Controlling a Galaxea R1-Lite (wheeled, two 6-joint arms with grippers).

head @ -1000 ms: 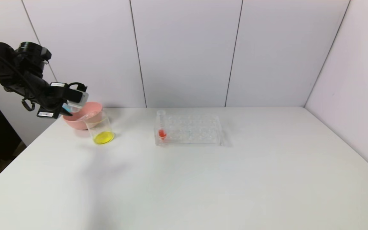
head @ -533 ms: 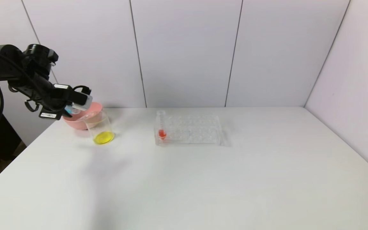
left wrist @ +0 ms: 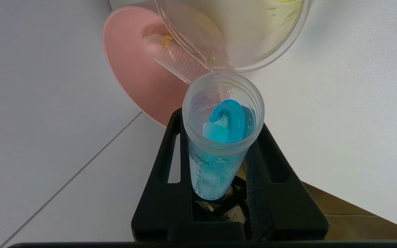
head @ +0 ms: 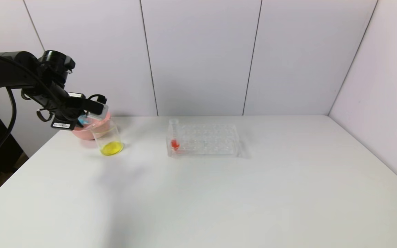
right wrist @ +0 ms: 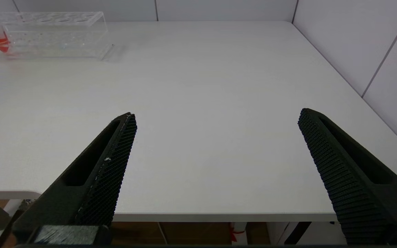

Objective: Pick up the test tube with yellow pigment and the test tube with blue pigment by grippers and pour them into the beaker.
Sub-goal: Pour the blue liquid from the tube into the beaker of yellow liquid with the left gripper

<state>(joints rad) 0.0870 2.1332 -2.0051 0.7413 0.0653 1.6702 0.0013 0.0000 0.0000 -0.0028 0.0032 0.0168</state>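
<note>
Blue tube (left wrist: 219, 137) pinched tight in my left claw (left wrist: 219, 162), tipped with its open mouth just short of the beaker (head: 108, 137) rim near the table's (head: 219, 193) far left corner. Yellow liquid sits in the beaker; the emptied yellow tube (left wrist: 174, 57) lies in the pink bowl (left wrist: 133, 69) behind. My right claw (right wrist: 215, 137) hangs spread wide over the table's near right edge.

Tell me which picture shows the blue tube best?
The left wrist view does: the blue tube fills the middle, clamped in the left gripper, its open mouth facing the beaker. In the head view only a blue speck peeks out beside the gripper. The right wrist view doesn't show it.
</note>
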